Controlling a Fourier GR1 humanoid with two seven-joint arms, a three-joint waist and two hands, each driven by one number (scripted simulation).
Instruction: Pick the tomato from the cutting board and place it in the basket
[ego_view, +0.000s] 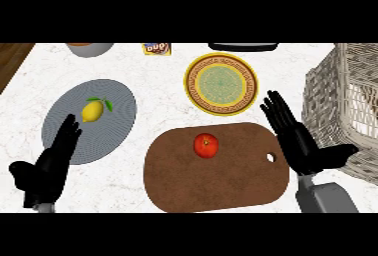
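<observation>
Tomato, on cutting board: we judge it light, smooth, bruisable; cup its sides with the right hand, now spread wide and empty.

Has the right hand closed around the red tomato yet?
No. The red tomato lies alone on the brown wooden cutting board, while the right hand is open beside the board.

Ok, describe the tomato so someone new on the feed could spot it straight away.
Find the brown cutting board at the front of the counter, between the two hands. The tomato sits on its upper middle, a small red round fruit with nothing touching it. The only other fruit is a yellow lemon, on the grey plate to the left.
</observation>
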